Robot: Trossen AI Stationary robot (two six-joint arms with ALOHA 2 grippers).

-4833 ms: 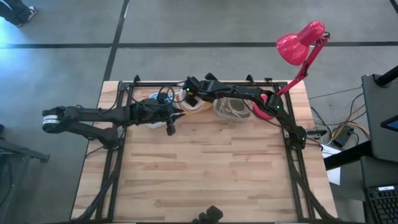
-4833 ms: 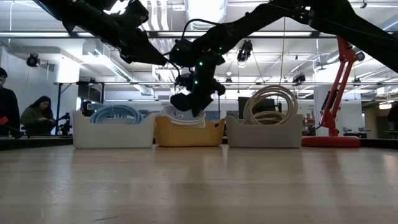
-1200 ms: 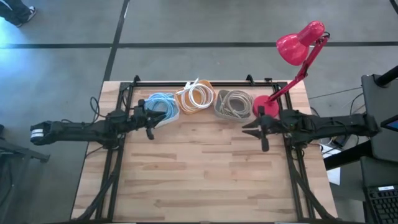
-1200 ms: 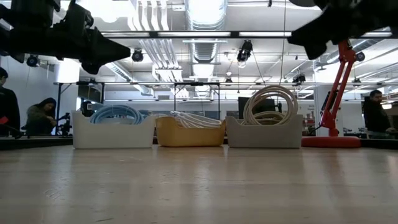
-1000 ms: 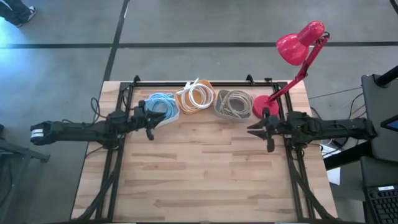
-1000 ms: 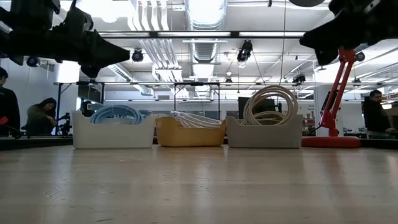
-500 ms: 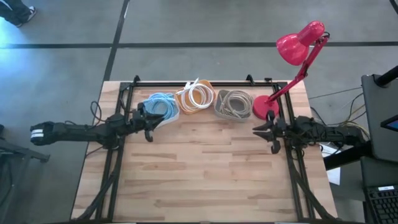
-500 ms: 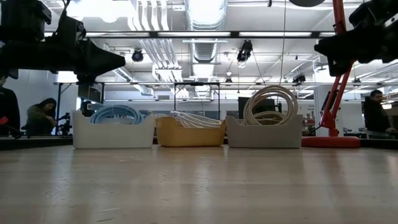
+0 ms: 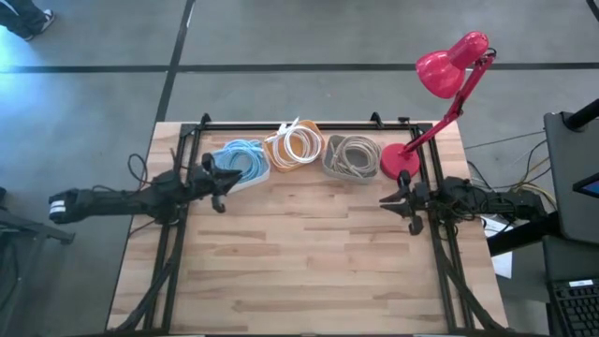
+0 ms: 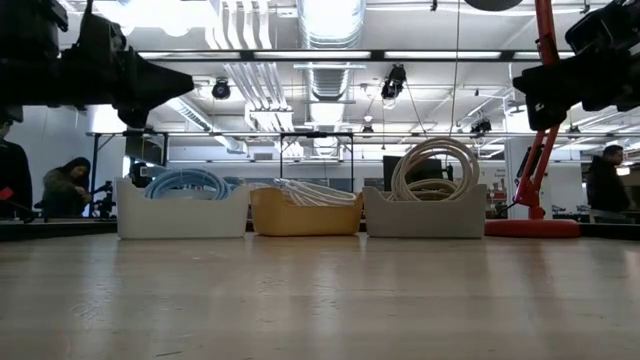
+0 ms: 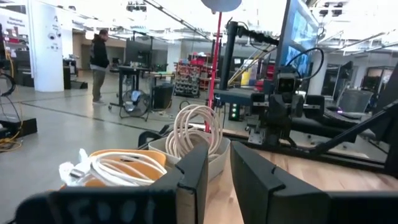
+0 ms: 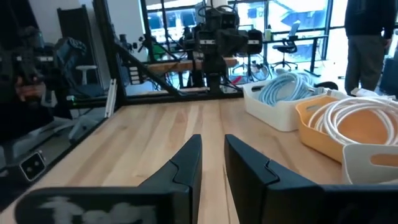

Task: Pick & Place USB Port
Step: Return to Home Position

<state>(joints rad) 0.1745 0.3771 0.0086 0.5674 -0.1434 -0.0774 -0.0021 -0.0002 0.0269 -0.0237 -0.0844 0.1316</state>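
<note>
The white charger cables (image 9: 299, 143) lie coiled in the yellow plastic bin (image 10: 305, 220), the middle one of three bins standing in a row along the far edge of the light wooden table (image 9: 299, 271). The white plastic bin (image 10: 182, 222) on one side of it holds a coiled light-blue cable (image 10: 185, 182). The gray plastic bin (image 10: 425, 220) on the other side holds a beige-brown coiled cable (image 10: 435, 160) that rises above its rim. No cable shows on the bare tabletop. A few seconds ago the right arm reached over the yellow bin; it has since drawn back to the right table edge, near the base of the red desk lamp (image 9: 449, 61). The left arm has likewise retracted toward the left table edge, beside the white bin. The right gripper (image 12: 212, 140) and the left gripper (image 11: 219, 149) each show fingers narrowly apart with nothing between them. Judgement: sorting is complete, and only the final settling of both arms into the home position remains.
</note>
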